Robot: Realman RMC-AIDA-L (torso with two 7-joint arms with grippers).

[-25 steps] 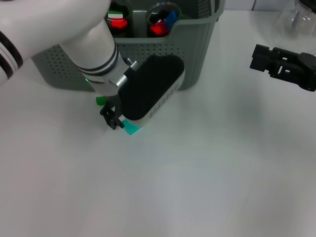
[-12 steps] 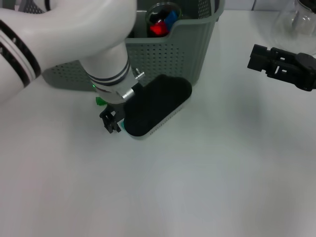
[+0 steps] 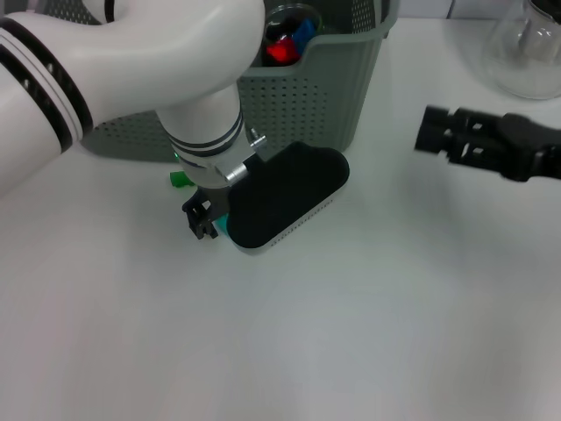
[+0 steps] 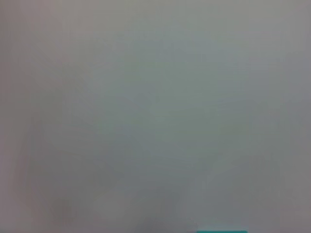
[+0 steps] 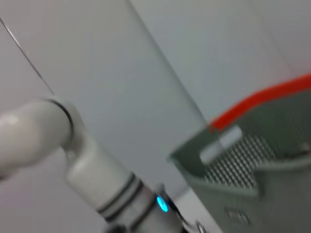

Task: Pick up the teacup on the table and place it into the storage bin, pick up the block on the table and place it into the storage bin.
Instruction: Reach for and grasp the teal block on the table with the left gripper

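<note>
My left gripper (image 3: 209, 224) is down on the table just in front of the storage bin (image 3: 298, 96), right at the teal block (image 3: 222, 227). Only a sliver of the block shows beside the wrist housing. The left wrist view shows blank table and a thin teal edge of the block (image 4: 221, 231). A glass teacup (image 3: 285, 35) with red and blue contents stands inside the bin. My right gripper (image 3: 431, 132) hovers at the right, well away from the block. In the right wrist view the bin (image 5: 243, 160) and the left arm (image 5: 97, 179) appear.
A small green piece (image 3: 180, 179) lies on the table beside my left wrist, near the bin's front wall. A clear glass flask (image 3: 526, 53) stands at the back right, behind my right arm. White table stretches across the front.
My left arm has shifted right and lower over the block, hiding more of it. My right gripper has moved left and nearer to me.
</note>
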